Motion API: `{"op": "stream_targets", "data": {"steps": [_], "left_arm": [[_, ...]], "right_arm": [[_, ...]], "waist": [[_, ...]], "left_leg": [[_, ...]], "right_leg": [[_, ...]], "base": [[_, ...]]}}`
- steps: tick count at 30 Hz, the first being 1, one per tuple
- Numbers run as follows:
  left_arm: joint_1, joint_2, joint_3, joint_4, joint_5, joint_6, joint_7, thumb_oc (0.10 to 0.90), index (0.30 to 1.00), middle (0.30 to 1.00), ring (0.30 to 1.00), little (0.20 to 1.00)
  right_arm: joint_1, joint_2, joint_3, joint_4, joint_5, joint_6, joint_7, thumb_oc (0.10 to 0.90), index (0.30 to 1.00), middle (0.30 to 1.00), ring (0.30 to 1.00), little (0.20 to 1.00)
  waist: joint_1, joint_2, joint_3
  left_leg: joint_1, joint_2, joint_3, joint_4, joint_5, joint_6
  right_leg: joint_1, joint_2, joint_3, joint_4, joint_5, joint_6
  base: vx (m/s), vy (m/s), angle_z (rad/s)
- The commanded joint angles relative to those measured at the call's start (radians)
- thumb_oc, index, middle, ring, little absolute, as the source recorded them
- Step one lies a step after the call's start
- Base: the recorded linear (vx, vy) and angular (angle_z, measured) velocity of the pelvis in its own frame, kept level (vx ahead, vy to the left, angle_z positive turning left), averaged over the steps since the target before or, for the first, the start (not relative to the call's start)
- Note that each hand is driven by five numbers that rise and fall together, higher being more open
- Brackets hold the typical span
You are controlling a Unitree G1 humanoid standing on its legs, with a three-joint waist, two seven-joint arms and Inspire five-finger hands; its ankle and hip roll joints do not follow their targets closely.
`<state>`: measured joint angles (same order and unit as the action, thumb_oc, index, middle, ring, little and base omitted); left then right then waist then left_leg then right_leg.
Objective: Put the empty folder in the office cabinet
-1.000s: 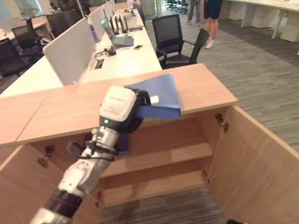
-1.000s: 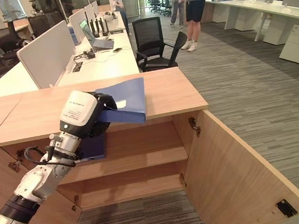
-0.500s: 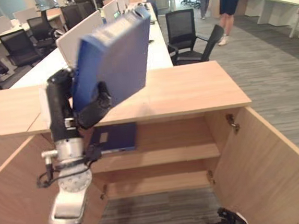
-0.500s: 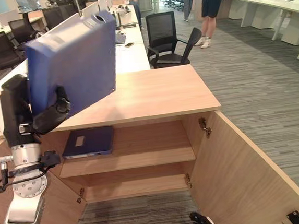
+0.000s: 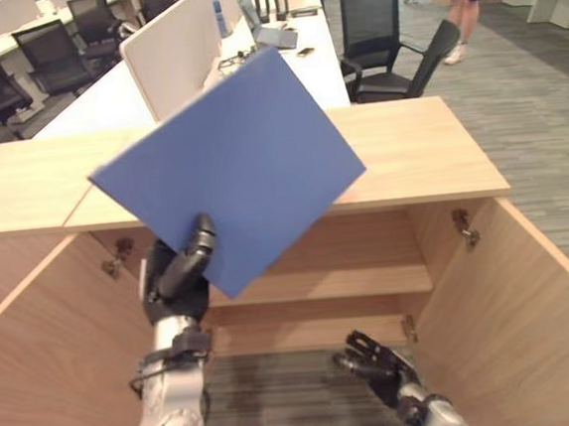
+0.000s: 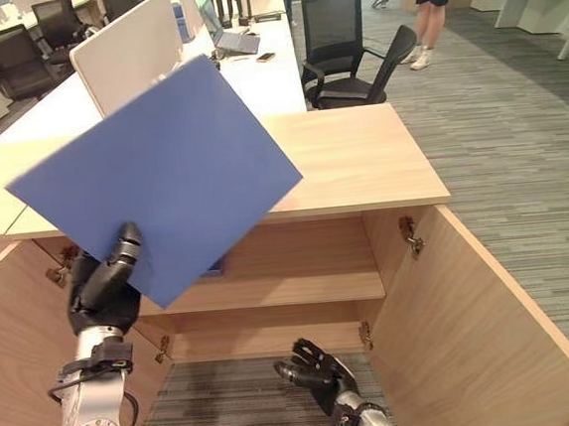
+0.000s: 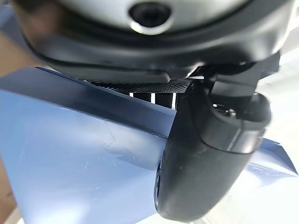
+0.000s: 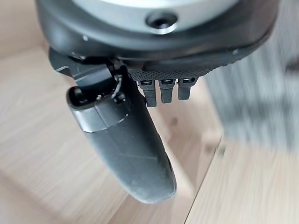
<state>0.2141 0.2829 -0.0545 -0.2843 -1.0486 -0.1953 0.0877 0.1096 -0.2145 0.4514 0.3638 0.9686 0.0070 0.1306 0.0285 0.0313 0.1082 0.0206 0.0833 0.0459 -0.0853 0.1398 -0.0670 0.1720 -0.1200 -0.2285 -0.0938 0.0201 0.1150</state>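
While pinched, folder (image 5: 231, 168) above fingers (image 5: 191, 256).

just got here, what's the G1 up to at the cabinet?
The left robot hand pinches a blue folder by its lower corner, holding it up tilted in front of the open office cabinet. The folder is not on a shelf yet. The right robot hand hangs low and open, holding nothing.

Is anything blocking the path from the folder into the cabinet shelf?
Nothing visible does. The left robot hand holds the blue folder raised before the open cabinet; both doors stand open. The folder hides part of the shelf.
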Motion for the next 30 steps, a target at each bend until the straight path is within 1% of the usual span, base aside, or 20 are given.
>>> {"op": "stream_targets", "data": {"steps": [1,3,4,6,9,11,15,19,21,23,25,30], "left_arm": [[-0.113,0.023,0.042,-0.099,-0.078,-0.059,-0.105,0.400,0.300,0.300,0.300,0.300],[-0.103,0.019,0.029,-0.094,-0.091,-0.051,-0.110,0.400,0.300,0.300,0.300,0.300],[-0.087,0.013,-0.001,-0.077,-0.117,-0.036,-0.123,0.400,0.300,0.300,0.300,0.300],[-0.079,0.012,-0.009,-0.072,-0.115,-0.027,-0.129,0.400,0.300,0.300,0.300,0.300],[-0.059,-0.003,-0.038,-0.037,-0.130,-0.008,-0.145,0.400,0.300,0.300,0.300,0.300],[-0.043,-0.014,-0.056,0.006,-0.129,0.010,-0.151,0.400,0.300,0.300,0.300,0.300],[-0.041,-0.024,-0.057,0.090,-0.122,0.022,-0.157,0.400,0.300,0.300,0.300,0.300],[-0.039,-0.028,-0.053,0.132,-0.113,0.025,-0.160,0.400,0.300,0.300,0.300,0.300],[-0.035,-0.027,-0.055,0.158,-0.105,0.035,-0.168,0.400,0.300,0.300,0.300,0.300],[-0.036,-0.027,-0.057,0.164,-0.103,0.039,-0.174,0.400,0.300,0.300,0.300,0.300],[-0.034,-0.026,-0.062,0.169,-0.095,0.043,-0.178,0.400,0.300,0.300,0.300,0.300],[-0.031,-0.025,-0.075,0.185,-0.085,0.052,-0.181,0.400,0.300,0.300,0.300,0.300]], "right_arm": [[-0.107,0.041,0.019,-0.103,0.172,-0.031,0.105,0.800,0.900,0.900,0.900,0.900],[-0.107,0.038,0.035,-0.133,0.188,-0.027,0.111,0.800,0.900,0.900,0.900,0.900],[-0.113,0.033,0.062,-0.209,0.219,-0.032,0.128,0.800,0.900,0.900,0.900,0.900],[-0.114,0.030,0.070,-0.235,0.232,-0.032,0.134,0.800,0.900,0.900,0.900,0.900],[-0.139,0.035,0.094,-0.306,0.265,-0.055,0.147,0.800,0.900,0.900,0.900,0.900],[-0.187,0.061,0.117,-0.360,0.284,-0.077,0.151,0.800,0.900,0.900,0.900,0.900],[-0.270,0.101,0.129,-0.375,0.297,-0.105,0.142,0.800,0.900,0.900,0.900,0.900],[-0.314,0.123,0.129,-0.387,0.315,-0.127,0.131,0.800,0.900,0.900,0.900,0.900],[-0.346,0.136,0.120,-0.405,0.328,-0.150,0.121,0.800,0.900,0.900,0.900,0.900],[-0.350,0.138,0.118,-0.410,0.330,-0.151,0.120,0.800,0.900,0.900,0.900,0.900],[-0.372,0.148,0.108,-0.420,0.342,-0.171,0.108,0.800,0.900,0.900,0.900,0.900],[-0.392,0.160,0.093,-0.426,0.353,-0.190,0.091,0.800,0.900,0.900,0.900,0.900]], "waist": [[0.011,-0.023,0.009],[0.011,-0.023,0.008],[0.011,-0.025,0.008],[0.010,-0.025,0.008],[0.009,-0.025,0.006],[0.010,-0.021,0.005],[0.016,-0.018,0.001],[0.019,-0.017,-0.001],[0.021,-0.016,-0.002],[0.022,-0.016,-0.003],[0.023,-0.015,-0.005],[0.023,-0.014,-0.007]], "left_leg": [[0.103,-0.003,0.005,-0.002,-0.153,-0.028],[0.102,-0.003,0.004,-0.002,-0.152,-0.027],[0.101,-0.003,-0.001,-0.002,-0.151,-0.025],[0.101,-0.004,-0.003,-0.002,-0.151,-0.024],[0.101,-0.005,-0.006,-0.002,-0.152,-0.022],[0.102,-0.005,-0.006,-0.002,-0.153,-0.019],[0.102,-0.003,0.004,-0.002,-0.154,-0.016],[0.104,-0.001,0.009,-0.002,-0.153,-0.016],[0.103,-0.001,0.012,-0.002,-0.152,-0.015],[0.103,-0.001,0.013,-0.002,-0.152,-0.015],[0.103,-0.001,0.014,-0.002,-0.151,-0.014],[0.102,0.000,0.014,-0.002,-0.151,-0.014]], "right_leg": [[0.005,0.008,0.004,0.007,-0.076,-0.001],[0.005,0.007,0.005,0.007,-0.075,-0.002],[0.006,0.005,0.006,0.007,-0.074,-0.003],[0.008,0.005,0.005,0.007,-0.074,-0.004],[0.009,0.004,0.006,0.007,-0.073,-0.005],[0.004,0.003,0.007,0.009,-0.070,-0.004],[-0.002,0.004,0.008,0.008,-0.067,-0.004],[-0.002,0.005,0.010,0.008,-0.067,-0.005],[-0.001,0.006,0.011,0.008,-0.067,-0.006],[0.000,0.006,0.011,0.008,-0.067,-0.006],[-0.001,0.006,0.010,0.008,-0.067,-0.006],[-0.003,0.005,0.008,0.008,-0.066,-0.007]], "base": [[-0.01,0.002,0.15],[-0.01,0.000,0.12],[-0.01,-0.004,0.08],[-0.01,-0.006,0.09],[0.00,-0.003,0.04],[0.00,0.000,0.00],[0.00,0.000,0.00],[0.00,0.000,0.00],[0.00,0.000,0.00],[0.00,0.000,0.00],[0.00,0.000,0.00],[0.00,0.001,-0.04]]}}
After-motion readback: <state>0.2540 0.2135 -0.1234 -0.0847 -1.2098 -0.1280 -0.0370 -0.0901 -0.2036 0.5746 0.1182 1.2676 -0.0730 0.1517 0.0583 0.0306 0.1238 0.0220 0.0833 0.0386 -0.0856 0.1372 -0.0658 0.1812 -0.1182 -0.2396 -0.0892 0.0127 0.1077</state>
